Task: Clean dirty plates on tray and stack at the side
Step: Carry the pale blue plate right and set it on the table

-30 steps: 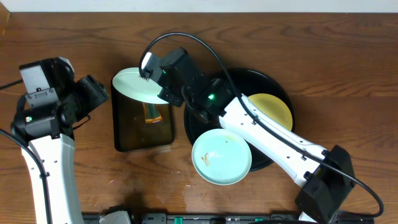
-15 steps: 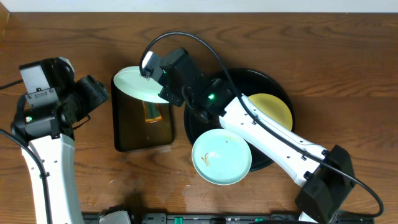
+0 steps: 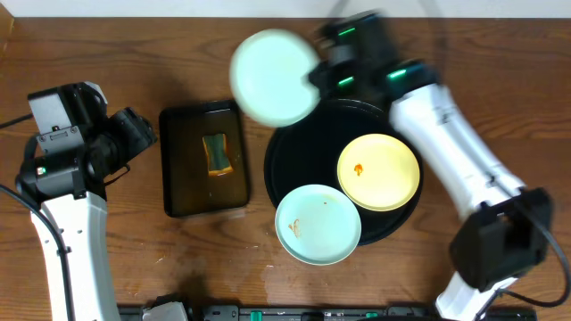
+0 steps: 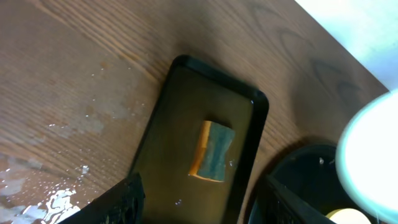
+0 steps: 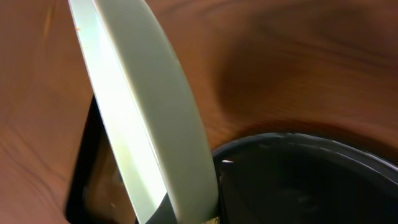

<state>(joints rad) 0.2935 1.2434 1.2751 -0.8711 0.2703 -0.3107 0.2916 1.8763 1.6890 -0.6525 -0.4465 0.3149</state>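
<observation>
Mint plate (image 3: pixel 275 78) | gripped at rim by right gripper (image 3: pixel 315 77), above table (image 3: pixel 508 62) | left gripper (image 4: pixel 202 202) jaws wide apart near rectangular tray (image 3: pixel 183 183)

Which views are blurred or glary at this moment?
Overhead: the lifted mint plate and right arm are motion-smeared, the rest crisp. Left wrist: sharp on the sponge, glare on the wet table. Right wrist: the plate looms close and sharp, the table behind blurred.

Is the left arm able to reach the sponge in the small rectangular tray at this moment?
Probably yes. The sponge lies uncovered in the rectangular tray, right beside the open left gripper. The right gripper holds its mint plate off to the side, not above the sponge.
</observation>
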